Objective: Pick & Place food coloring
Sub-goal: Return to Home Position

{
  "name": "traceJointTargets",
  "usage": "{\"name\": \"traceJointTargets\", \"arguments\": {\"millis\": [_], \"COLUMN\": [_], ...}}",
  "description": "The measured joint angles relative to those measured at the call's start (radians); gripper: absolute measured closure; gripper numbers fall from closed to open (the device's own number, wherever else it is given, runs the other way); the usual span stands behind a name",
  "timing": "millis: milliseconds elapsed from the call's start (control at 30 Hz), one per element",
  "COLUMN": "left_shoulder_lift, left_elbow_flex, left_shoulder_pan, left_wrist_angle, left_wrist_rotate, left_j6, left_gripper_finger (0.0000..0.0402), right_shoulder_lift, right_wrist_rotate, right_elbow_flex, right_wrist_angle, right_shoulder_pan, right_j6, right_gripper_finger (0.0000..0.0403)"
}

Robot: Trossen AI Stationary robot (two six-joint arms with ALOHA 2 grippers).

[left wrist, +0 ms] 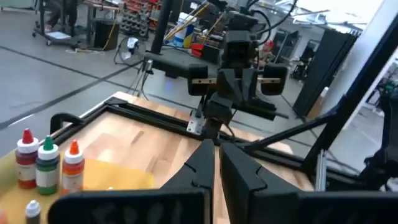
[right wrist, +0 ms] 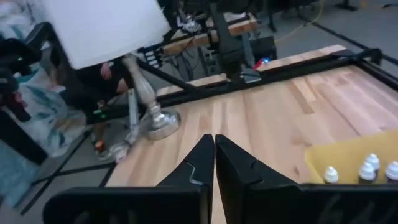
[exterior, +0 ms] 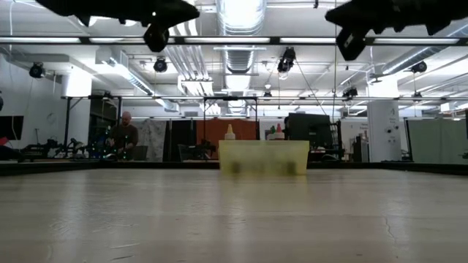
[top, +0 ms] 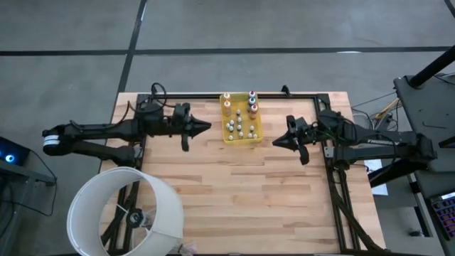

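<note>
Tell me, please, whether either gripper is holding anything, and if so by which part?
Nothing is held: the left gripper and the right gripper are both shut and empty, one on each side of the tray.

Wooden table [top: 234,192] — yellow tray [top: 242,140] near far edge.

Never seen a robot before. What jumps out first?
A yellow tray of tiny capped bottles sits at the far middle of the table. The left gripper and right gripper hang shut on either side, pointing at it. A white lampshade stands at the near left corner.
</note>
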State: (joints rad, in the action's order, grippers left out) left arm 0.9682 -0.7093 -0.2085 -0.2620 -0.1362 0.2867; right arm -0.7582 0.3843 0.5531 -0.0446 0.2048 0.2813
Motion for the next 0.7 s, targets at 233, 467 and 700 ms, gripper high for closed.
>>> {"name": "traceJointTargets", "arguments": {"millis": [233, 467, 700], "left_shoulder_lift": [-0.084, -0.155, -0.203], "left_elbow_flex": [0.126, 0.198, 0.269], "left_shoulder_pan": [0.002, 0.001, 0.001], "left_wrist_angle": [-0.085, -0.112, -0.140], "left_wrist_rotate": [0.000, -0.001, -0.006], "left_j6": [-0.074, -0.088, -0.152], "left_gripper_finger": [0.0401, 0.0401, 0.0401], "right_shoulder_lift": [0.076, 0.227, 0.354], "right_wrist_rotate": [-0.049, -0.125, -0.126], "right_elbow_flex": [-0.118, -0.174, -0.249], "right_wrist_angle": [-0.016, -0.022, -0.020], "right_shoulder_pan": [0.000, 0.001, 0.001], "right_j6": [-0.008, -0.056, -0.120], "right_gripper_finger": [0.0394, 0.0394, 0.0394]}}
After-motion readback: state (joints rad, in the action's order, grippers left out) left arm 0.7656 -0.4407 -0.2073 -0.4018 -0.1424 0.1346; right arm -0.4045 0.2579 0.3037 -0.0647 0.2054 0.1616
